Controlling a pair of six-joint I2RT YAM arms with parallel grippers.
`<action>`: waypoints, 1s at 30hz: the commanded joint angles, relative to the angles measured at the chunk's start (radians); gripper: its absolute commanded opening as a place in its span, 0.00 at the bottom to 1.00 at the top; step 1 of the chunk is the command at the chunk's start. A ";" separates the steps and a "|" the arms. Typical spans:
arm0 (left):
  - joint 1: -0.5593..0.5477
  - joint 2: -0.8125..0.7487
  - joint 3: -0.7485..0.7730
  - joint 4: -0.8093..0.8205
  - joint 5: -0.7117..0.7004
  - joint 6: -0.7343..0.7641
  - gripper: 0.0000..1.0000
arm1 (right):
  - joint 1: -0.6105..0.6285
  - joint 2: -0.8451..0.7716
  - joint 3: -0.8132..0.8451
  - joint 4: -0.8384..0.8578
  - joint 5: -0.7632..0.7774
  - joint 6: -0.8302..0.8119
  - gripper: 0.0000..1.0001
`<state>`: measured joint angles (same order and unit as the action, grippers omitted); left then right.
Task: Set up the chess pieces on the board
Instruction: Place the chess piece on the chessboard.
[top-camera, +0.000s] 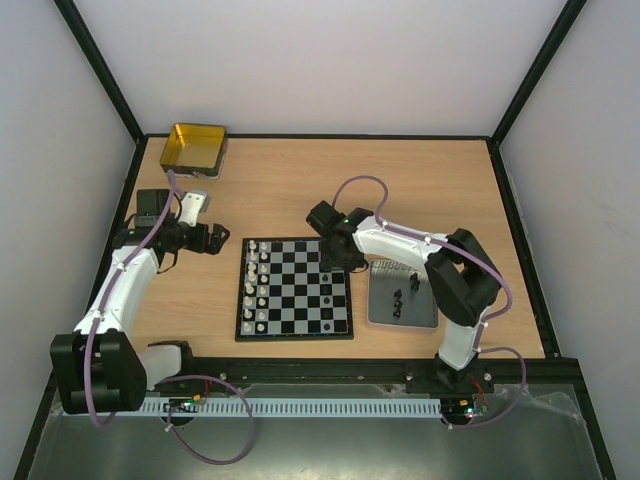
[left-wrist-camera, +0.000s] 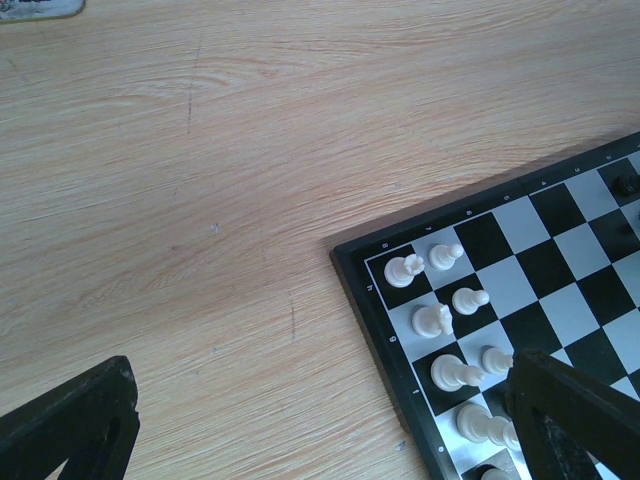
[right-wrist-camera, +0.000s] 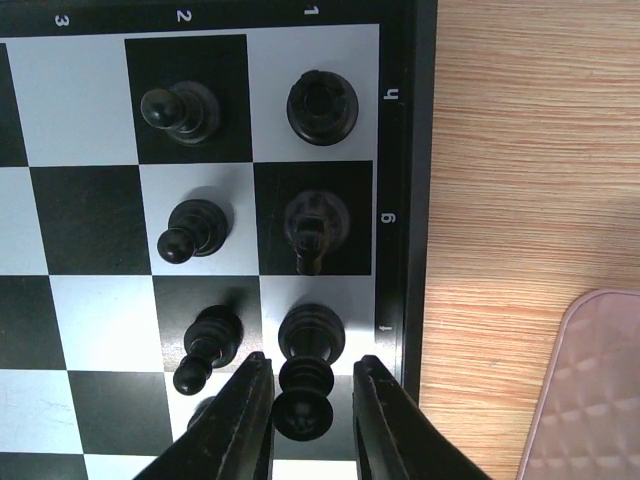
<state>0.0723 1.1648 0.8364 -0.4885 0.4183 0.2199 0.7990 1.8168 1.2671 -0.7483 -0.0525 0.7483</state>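
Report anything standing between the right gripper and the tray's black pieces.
Nothing visible. Only the board's rim and bare tabletop lie between the right gripper and the tray holding the black pieces.

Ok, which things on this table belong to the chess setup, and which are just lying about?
Job: small black-and-white chequered chessboard; tiny white chess pieces; tiny black chess pieces; grey rectangular tray holding spare black ones.
Lying about: gold metal tin.

A robot test lab, shut in like a box.
Two robot arms (top-camera: 120, 285) are bolted to the edge of a wooden table (top-camera: 300, 190). Plain white walls (top-camera: 330, 60) and black frame bars (top-camera: 98, 68) stand all round. Purple cables (top-camera: 362, 179) loop about, and a chess board (top-camera: 295, 290) lies between the arms.
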 joint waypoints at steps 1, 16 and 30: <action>-0.003 -0.008 0.001 -0.007 0.008 0.004 0.99 | 0.008 0.013 0.008 0.000 0.010 0.006 0.22; -0.003 -0.004 0.001 -0.007 0.011 0.004 1.00 | 0.007 -0.011 0.018 -0.010 0.018 0.012 0.33; -0.003 0.005 0.003 -0.010 0.013 0.006 1.00 | 0.005 -0.175 -0.038 -0.009 0.039 0.022 0.33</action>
<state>0.0723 1.1652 0.8364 -0.4885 0.4187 0.2199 0.7994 1.7145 1.2530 -0.7490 -0.0422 0.7502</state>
